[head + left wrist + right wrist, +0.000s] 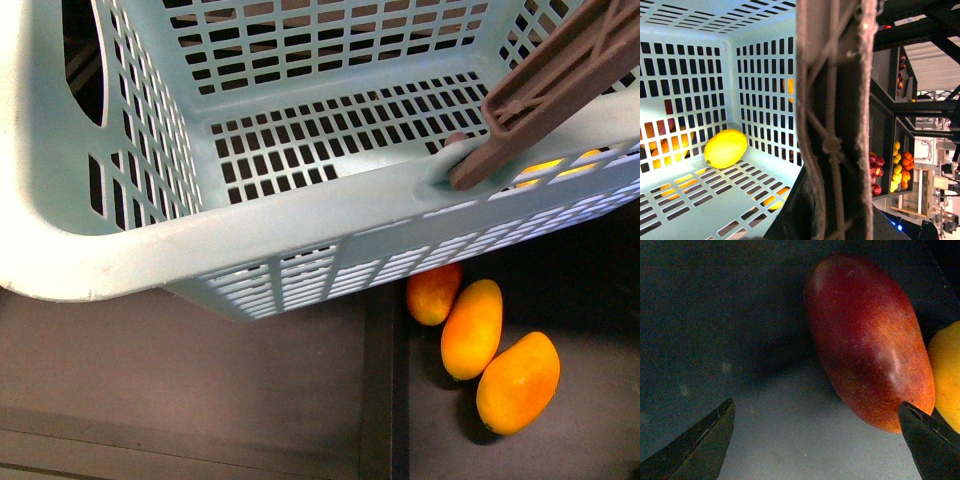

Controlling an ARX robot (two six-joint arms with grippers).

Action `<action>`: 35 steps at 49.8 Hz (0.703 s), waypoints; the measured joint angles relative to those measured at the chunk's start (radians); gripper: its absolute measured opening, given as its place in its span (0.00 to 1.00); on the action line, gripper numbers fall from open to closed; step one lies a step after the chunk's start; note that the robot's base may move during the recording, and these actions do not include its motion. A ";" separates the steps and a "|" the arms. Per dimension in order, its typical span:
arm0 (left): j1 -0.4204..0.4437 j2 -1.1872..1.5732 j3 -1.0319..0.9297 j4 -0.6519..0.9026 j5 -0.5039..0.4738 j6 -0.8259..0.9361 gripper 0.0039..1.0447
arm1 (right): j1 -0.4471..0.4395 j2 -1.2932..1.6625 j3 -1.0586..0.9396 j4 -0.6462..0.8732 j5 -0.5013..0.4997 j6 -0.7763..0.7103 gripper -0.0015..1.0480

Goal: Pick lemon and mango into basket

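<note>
"Lemon first. Where is it?"

"On the slotted floor of the basket (300, 215), tucked near a corner. My left wrist camera shows the lemon (726, 148) plainly, so I judge that half of the job done."

"And your left gripper?"

"The brown handle (835, 120) fills the middle of that view, very close. That suggests the arm carries the basket by it, but the fingers don't show, so I can't tell whether they are closed."

"The mango?"

"The dark red mango (870, 340) lies on the dark shelf surface (740, 340). From the front another, orange-red mango peeps out under the basket's rim, with two longer yellow-orange mangoes (472, 328) in a row beside it — a yellow fruit sits just beside the dark red one in my right wrist view."

"Your right gripper?"

"My right gripper (815, 445) is spread wide and holds nothing. The mango sits off toward one fingertip (932, 445) rather than midway, so I'd shift across before closing; otherwise that finger may land on the fruit or nudge its neighbour."

"Why is the basket so close?"

"It hangs right over the mangoes — I'd guess to keep the carry short."
</note>
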 joint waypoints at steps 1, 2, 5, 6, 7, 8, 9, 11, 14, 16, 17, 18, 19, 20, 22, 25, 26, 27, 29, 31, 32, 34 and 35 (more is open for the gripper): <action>0.000 0.000 0.000 0.000 0.000 0.000 0.04 | 0.000 0.002 0.004 -0.001 0.000 0.000 0.92; 0.000 0.000 0.000 0.000 0.000 0.000 0.04 | -0.002 0.005 0.011 -0.004 0.001 0.000 0.92; 0.000 0.000 0.000 0.000 0.000 0.000 0.04 | -0.004 0.013 0.024 -0.008 0.000 0.002 0.92; 0.000 0.000 0.000 0.000 0.000 0.000 0.04 | -0.004 0.015 0.028 -0.008 0.000 0.003 0.92; 0.000 0.000 0.000 0.000 -0.001 0.000 0.04 | -0.005 0.018 0.034 -0.011 0.002 0.004 0.92; 0.000 0.000 0.000 0.000 -0.001 0.000 0.04 | -0.005 0.019 0.037 -0.011 0.002 0.004 0.92; 0.000 0.000 0.000 0.000 -0.001 0.000 0.04 | -0.006 0.020 0.039 -0.012 0.004 0.004 0.92; 0.000 0.000 0.000 0.000 -0.001 0.000 0.04 | -0.008 0.023 0.047 -0.016 0.006 0.005 0.92; 0.000 0.000 0.000 0.000 -0.001 0.000 0.04 | -0.011 0.027 0.058 -0.020 0.003 0.010 0.92; 0.000 0.000 0.000 0.000 -0.001 0.000 0.04 | -0.013 0.030 0.066 -0.023 0.000 0.014 0.92; 0.000 0.000 0.000 0.000 -0.001 0.000 0.04 | -0.013 0.031 0.070 -0.024 0.001 0.017 0.92; 0.000 0.000 0.000 0.000 -0.001 0.000 0.04 | -0.014 0.033 0.074 -0.025 0.001 0.019 0.92; 0.000 0.000 0.000 0.000 -0.002 0.000 0.04 | -0.015 0.033 0.077 -0.027 0.000 0.022 0.92; 0.000 0.000 0.000 0.000 -0.002 0.000 0.04 | -0.015 0.034 0.080 -0.029 -0.001 0.024 0.92; 0.000 0.000 0.000 0.000 -0.004 0.000 0.04 | -0.016 0.035 0.089 -0.035 -0.008 0.031 0.92; 0.000 0.000 0.000 0.000 -0.003 0.000 0.04 | -0.017 0.037 0.100 -0.040 -0.014 0.036 0.92; 0.000 0.000 0.000 0.000 -0.003 0.000 0.04 | -0.017 0.039 0.104 -0.043 -0.016 0.041 0.92; 0.000 0.000 0.000 0.000 -0.003 0.000 0.04 | -0.018 0.039 0.107 -0.046 -0.019 0.045 0.92; 0.000 0.000 0.000 0.000 -0.002 0.000 0.04 | -0.018 0.039 0.114 -0.052 -0.022 0.053 0.92; 0.000 0.000 0.000 0.000 -0.001 0.000 0.04 | -0.019 0.039 0.123 -0.061 -0.030 0.061 0.92; 0.000 0.000 0.000 0.000 -0.001 0.000 0.04 | -0.019 0.039 0.127 -0.064 -0.034 0.064 0.92; 0.000 0.000 0.000 0.000 -0.001 0.000 0.04 | -0.019 0.039 0.132 -0.070 -0.039 0.072 0.92; 0.000 0.000 0.000 0.000 -0.001 0.000 0.04 | -0.019 0.039 0.138 -0.074 -0.043 0.077 0.92</action>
